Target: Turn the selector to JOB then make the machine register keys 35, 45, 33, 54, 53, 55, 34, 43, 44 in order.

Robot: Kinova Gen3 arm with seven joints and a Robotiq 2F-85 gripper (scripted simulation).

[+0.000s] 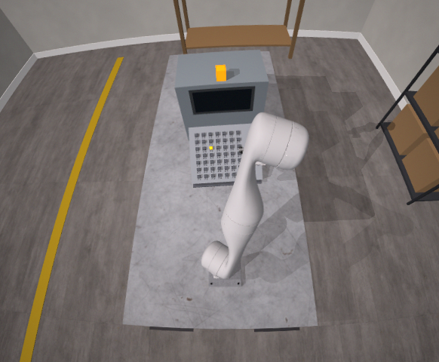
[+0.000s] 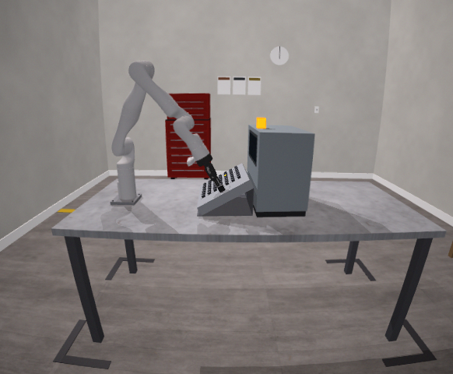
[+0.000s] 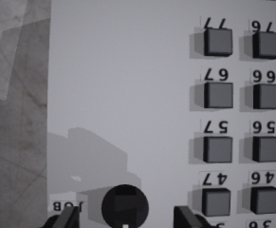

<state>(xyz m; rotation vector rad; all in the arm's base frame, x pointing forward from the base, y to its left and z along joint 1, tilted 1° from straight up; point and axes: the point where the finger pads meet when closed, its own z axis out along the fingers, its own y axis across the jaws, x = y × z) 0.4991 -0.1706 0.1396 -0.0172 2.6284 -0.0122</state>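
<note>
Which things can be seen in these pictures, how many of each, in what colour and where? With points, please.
table [image 1: 165,241] [image 2: 178,225]: one, grey, under machine and arm
machine [image 1: 219,72] [image 2: 282,173]: one, blue-grey, on table
screen [image 1: 222,100] [image 2: 253,146]: one, black, machine front
lamp [image 1: 220,73] [image 2: 261,122]: one, orange, machine top
keys [image 1: 217,148] [image 3: 219,95]: many, dark grey; one lit yellow
knob [image 3: 125,205]: one, black, beside JOB label
drawer cabinet [image 2: 187,145]: one, red, behind table
clock [image 2: 279,55]: one, white, wall
sheets [image 2: 239,86]: three, white, wall
boxes [image 1: 424,167]: several, brown, black shelf
floor stripe [image 1: 72,182]: one, yellow
arm [image 1: 243,206] [image 2: 158,94]: one, white, on table
gripper [image 2: 220,188] [image 3: 126,218]: one, black, at knob
</note>
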